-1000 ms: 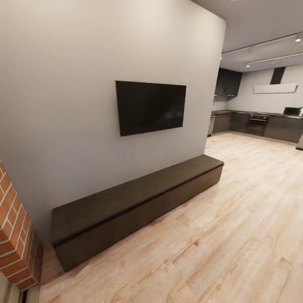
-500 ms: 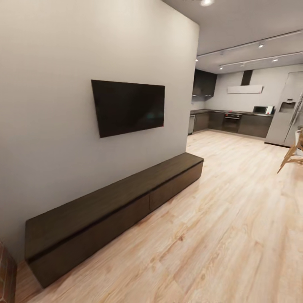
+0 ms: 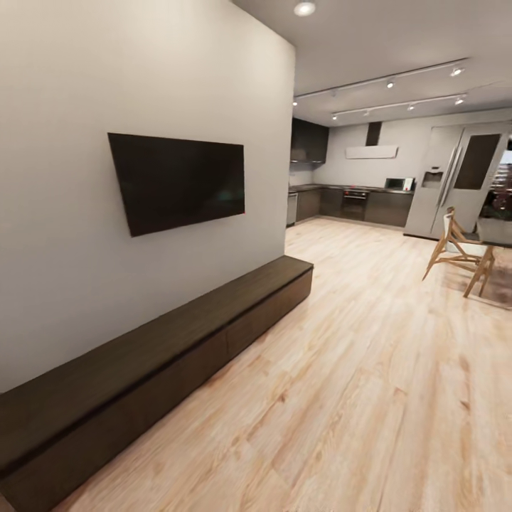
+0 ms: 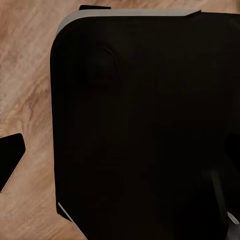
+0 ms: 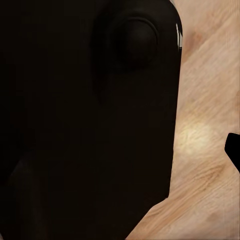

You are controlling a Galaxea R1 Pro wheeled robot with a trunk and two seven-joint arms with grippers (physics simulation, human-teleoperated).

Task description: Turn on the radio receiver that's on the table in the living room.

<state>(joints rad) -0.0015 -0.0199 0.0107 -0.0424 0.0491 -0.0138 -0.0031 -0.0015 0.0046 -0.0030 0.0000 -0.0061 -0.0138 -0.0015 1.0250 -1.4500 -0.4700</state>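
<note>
Faced a grey wall [image 3: 85, 85] filling the left half of the head view, a dark flat screen [image 3: 178, 179] mounted on it left of centre. Below it ran a long dark wood TV bench [image 3: 163, 348], lower left corner up toward mid-frame. Light wood plank floor [image 3: 370, 370] covered the lower right — living room ground, by the look of it. Kitchen at upper right: dark cabinets [image 3: 355, 205], a grey refrigerator [image 3: 455, 181], track lights along the ceiling. A wooden chair [image 3: 455, 249] stood at the right edge beside a table corner.

No sight of the radio receiver or its coffee table from here.

Wrist views: a black rounded body [image 4: 145, 130] over plank floor in the left one, a similar dark mass [image 5: 85, 115] in the right. Fingers not made out — could not tell whether either gripper was open or closed, or holding anything.
</note>
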